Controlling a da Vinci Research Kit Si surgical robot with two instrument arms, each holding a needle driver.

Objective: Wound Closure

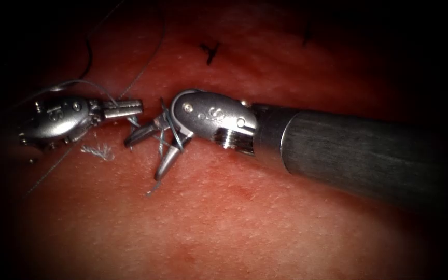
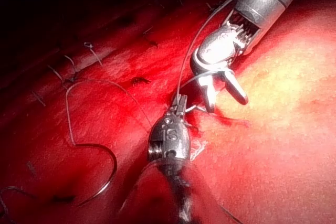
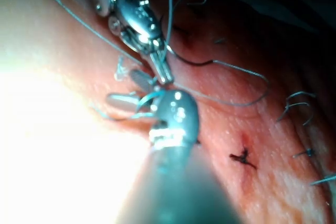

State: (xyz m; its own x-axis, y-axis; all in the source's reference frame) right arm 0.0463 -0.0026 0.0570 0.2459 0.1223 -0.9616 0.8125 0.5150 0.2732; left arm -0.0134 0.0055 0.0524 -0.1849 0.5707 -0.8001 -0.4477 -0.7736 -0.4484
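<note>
**Thread wrapped on open R tool, L tool pinching a strand**

Thread point(image 1: 171, 136): several turns lie round the R tool point(image 1: 149, 153) just behind its jaws, w/ a frayed pale cut end point(image 1: 98, 151) on the tissue point(image 1: 265, 223) nearby. Longer strands run off up-left across the tissue.

Needle point(image 2: 103, 174): lies free on the tissue in the L wrist view, well apart from both tools, not held and not driven in as far as I can see. Prob. parked there so it stays out of the way of the thread work.

R tool: jaws spread wide, nothing between them; thread only rides round the tool, which looks like a loop for a knot.

L tool point(image 1: 130, 108): jaws closed, tips just beside the R tool's wraps. Seems to pinch a thread strand at the tip, keeping that end taut near the loops.

Finished dark stitches point(image 1: 210, 51) sit further up the tissue.
</note>
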